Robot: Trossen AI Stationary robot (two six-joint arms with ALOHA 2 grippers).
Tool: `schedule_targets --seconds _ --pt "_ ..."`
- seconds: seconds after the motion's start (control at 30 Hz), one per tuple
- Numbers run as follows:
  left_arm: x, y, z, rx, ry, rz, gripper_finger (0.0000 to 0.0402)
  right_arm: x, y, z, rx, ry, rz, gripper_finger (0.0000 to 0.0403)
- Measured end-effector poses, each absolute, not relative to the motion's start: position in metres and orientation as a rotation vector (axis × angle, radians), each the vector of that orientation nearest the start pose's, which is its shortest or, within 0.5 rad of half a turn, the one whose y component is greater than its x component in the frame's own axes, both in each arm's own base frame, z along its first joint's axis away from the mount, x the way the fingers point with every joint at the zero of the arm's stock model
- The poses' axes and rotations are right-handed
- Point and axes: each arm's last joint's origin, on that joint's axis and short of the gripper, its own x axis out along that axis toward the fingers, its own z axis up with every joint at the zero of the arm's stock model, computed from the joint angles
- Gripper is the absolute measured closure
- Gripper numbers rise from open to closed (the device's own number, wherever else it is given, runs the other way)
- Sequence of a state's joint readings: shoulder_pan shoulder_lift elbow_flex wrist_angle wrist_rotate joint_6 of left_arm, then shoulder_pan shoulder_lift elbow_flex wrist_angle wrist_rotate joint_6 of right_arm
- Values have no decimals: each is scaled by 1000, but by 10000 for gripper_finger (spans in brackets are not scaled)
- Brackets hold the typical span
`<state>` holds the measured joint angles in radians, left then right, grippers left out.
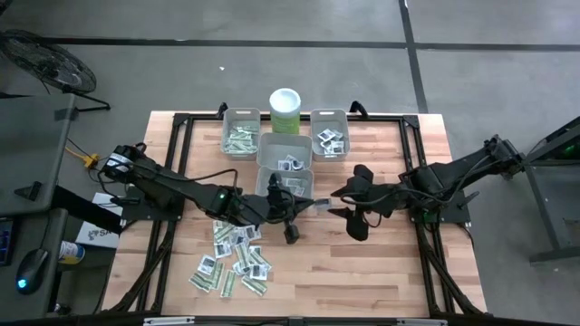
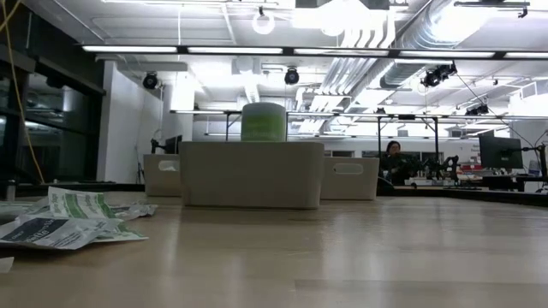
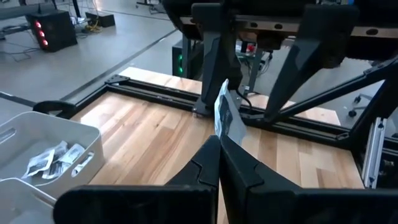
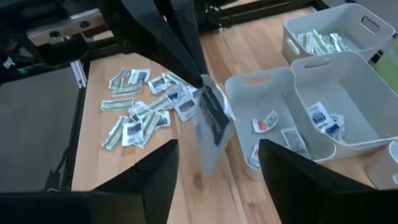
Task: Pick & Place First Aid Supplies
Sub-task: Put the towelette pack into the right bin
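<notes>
A: Pale wood planks make up the table (image 1: 381, 272), framed by black rails, and it stands on a grey concrete floor with dark seams.

B: And the room behind it?

A: The low view shows a bright workshop: white ceiling ducts, strip lights, desks with monitors, and a person (image 2: 393, 159) seated far off on the right.

B: Where are the supplies?

A: Most of the packets (image 1: 232, 257) lie scattered on the near-left part of the table. Others sit in the grey bins (image 1: 285, 151) clustered at the far middle, beside a pale green canister (image 1: 285, 110) with a white lid.

B: What about the arms?

A: The left gripper (image 1: 292, 230) has its fingers pressed together on one white packet (image 3: 225, 114) with dark print, holding it upright above the wood, just near of the closest bin. The right wrist view shows that same packet hanging from the left fingertips, next to that bin's wall.

B: And the other arm?

A: The right gripper (image 1: 348, 210) sits just right of the packet with its jaws spread apart, empty, facing the left gripper across the middle of the table.
</notes>
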<state>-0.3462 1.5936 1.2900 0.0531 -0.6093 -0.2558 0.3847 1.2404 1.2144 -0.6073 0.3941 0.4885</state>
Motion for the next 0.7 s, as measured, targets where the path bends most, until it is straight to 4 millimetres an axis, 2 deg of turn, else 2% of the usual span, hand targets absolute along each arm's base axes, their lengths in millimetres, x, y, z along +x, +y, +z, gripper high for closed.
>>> schedule_targets --seconds 0.2,0.63,0.7 --pt "350 -109 329 -141 184 289 401 247 78 350 254 580 -154 220" --pt "350 -109 329 -141 183 293 401 255 62 353 290 567 -82 388" --pt "350 -109 329 -141 183 295 401 255 62 353 285 568 -81 397"
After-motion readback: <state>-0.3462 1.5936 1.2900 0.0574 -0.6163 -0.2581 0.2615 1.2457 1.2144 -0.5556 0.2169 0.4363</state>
